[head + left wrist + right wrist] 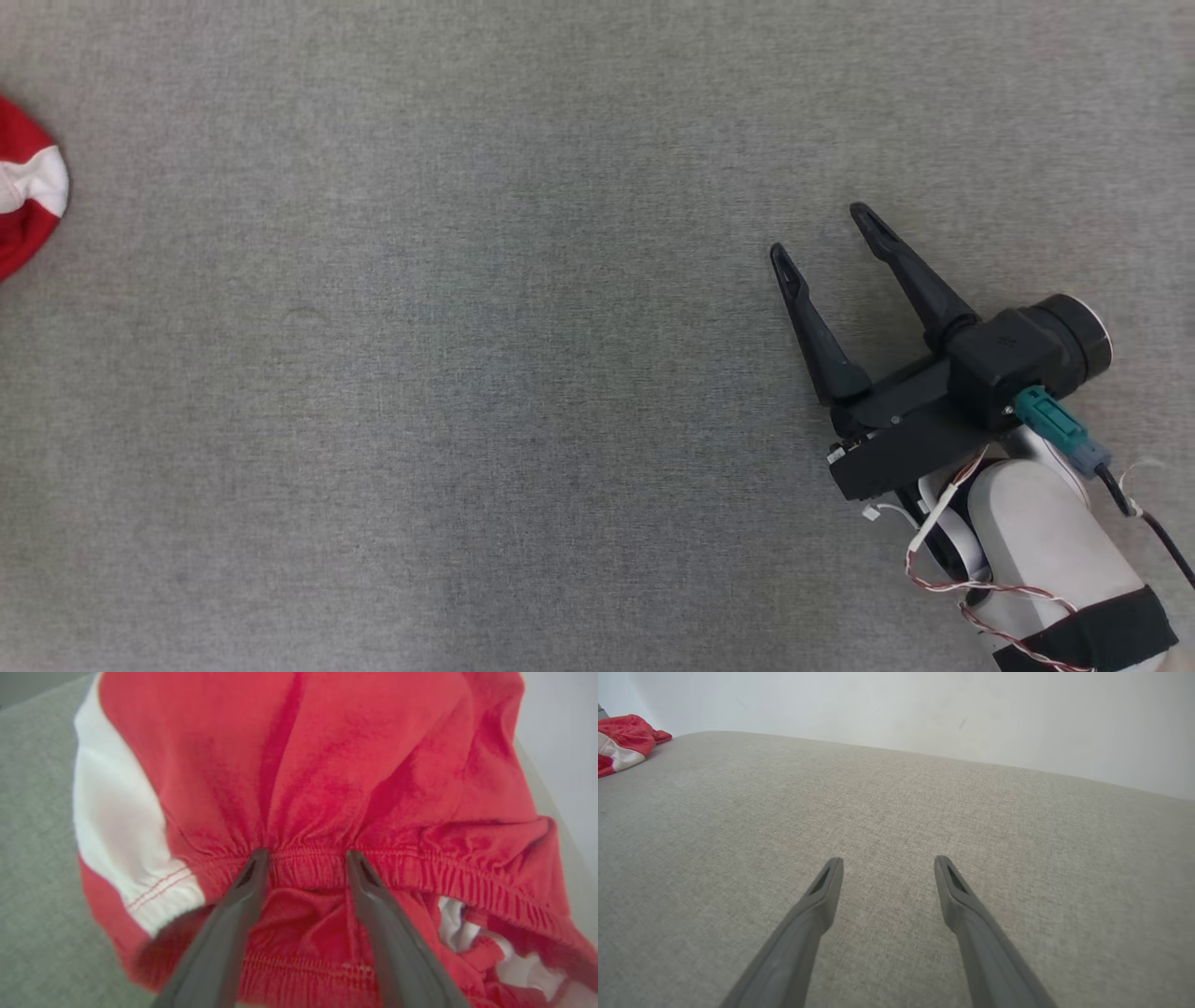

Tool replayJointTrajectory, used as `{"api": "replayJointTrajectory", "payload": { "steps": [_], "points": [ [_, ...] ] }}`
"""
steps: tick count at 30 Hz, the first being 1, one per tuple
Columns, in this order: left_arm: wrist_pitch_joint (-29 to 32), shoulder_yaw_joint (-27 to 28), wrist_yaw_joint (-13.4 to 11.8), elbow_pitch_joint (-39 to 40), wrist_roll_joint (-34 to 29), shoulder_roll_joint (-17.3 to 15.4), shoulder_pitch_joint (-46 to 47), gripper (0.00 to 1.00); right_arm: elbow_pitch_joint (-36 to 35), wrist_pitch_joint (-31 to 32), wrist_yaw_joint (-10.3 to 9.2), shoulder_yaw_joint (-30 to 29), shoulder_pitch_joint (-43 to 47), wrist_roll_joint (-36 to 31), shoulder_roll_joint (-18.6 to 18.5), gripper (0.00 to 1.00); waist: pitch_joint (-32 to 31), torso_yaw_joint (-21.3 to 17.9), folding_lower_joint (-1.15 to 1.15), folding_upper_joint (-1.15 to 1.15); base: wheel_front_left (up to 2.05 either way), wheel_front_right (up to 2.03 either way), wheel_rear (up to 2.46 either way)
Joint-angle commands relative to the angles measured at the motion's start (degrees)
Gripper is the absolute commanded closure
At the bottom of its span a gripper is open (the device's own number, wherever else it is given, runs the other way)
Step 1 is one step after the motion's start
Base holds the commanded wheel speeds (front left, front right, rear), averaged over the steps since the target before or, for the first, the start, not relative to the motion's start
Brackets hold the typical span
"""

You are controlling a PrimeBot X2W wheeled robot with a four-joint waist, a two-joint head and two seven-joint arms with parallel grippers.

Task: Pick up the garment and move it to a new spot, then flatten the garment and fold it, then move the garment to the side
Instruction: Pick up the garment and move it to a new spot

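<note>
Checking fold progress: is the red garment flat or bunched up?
Bunched up: the garment shows deep creases and a puckered waistband at the open left gripper.

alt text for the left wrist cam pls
The left gripper, fingers spread open, has its tips at the gathered elastic waistband of a bunched red garment with a white side panel. The garment lies on a grey fabric surface, with a pale wall at the right edge.
</note>
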State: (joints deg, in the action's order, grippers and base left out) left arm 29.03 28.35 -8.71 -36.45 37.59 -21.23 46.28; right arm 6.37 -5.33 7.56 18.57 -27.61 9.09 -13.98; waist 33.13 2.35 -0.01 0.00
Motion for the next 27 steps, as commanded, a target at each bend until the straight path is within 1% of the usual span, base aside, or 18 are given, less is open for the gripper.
{"api": "replayJointTrajectory", "payload": {
  "steps": [1,2,6,11,18,24,26,27],
  "points": [
    [1.59,-0.07,0.42,-1.83,1.09,2.06,-2.62,1.0,0.31,0.09,-0.16,-0.17,1.06,-0.26,0.24,0.0,-1.45,-0.82,0.01,0.0,0.0,0.0,0.0],
    [1.91,0.25,0.68,-1.8,1.74,2.28,-2.48,1.0,0.51,-0.05,-0.16,-0.36,1.14,-0.22,0.27,0.0,-2.05,-0.8,0.01,0.0,0.0,0.0,0.0],
    [0.33,0.09,2.72,0.13,1.57,0.81,-2.63,1.0,1.66,-1.06,-0.16,-0.74,2.19,0.47,1.01,0.0,-5.41,-0.57,0.01,0.0,0.0,0.0,0.0],
    [-0.67,-1.53,6.13,2.86,0.44,-1.19,-3.37,1.0,4.65,-2.79,-0.16,-1.18,4.48,1.59,2.15,0.0,-13.17,-1.28,0.01,0.0,0.0,0.0,0.0],
    [3.04,-5.06,8.74,8.87,-0.24,-2.39,-1.64,1.0,8.64,-4.66,-0.16,-1.34,7.95,3.53,3.11,0.0,-23.81,-4.21,0.01,0.0,0.0,0.0,0.0],
    [8.41,-9.73,9.76,15.84,0.18,-0.59,0.73,1.0,10.69,-5.7,-0.16,-0.99,9.72,4.38,4.19,0.0,-29.34,-8.51,0.01,0.0,0.0,0.0,0.0],
    [10.12,-12.01,8.74,19.43,-0.32,1.77,0.76,1.0,11.33,-6.0,-0.16,-0.96,10.23,4.52,4.6,0.0,-30.67,-10.09,0.01,0.0,0.0,0.0,0.0],
    [10.12,-12.01,8.74,19.43,-0.32,1.77,0.76,1.0,11.33,-6.0,-0.16,-0.96,10.23,4.52,4.6,0.0,-30.67,-10.09,0.01,0.0,0.0,0.0,0.0]
  ]
}}
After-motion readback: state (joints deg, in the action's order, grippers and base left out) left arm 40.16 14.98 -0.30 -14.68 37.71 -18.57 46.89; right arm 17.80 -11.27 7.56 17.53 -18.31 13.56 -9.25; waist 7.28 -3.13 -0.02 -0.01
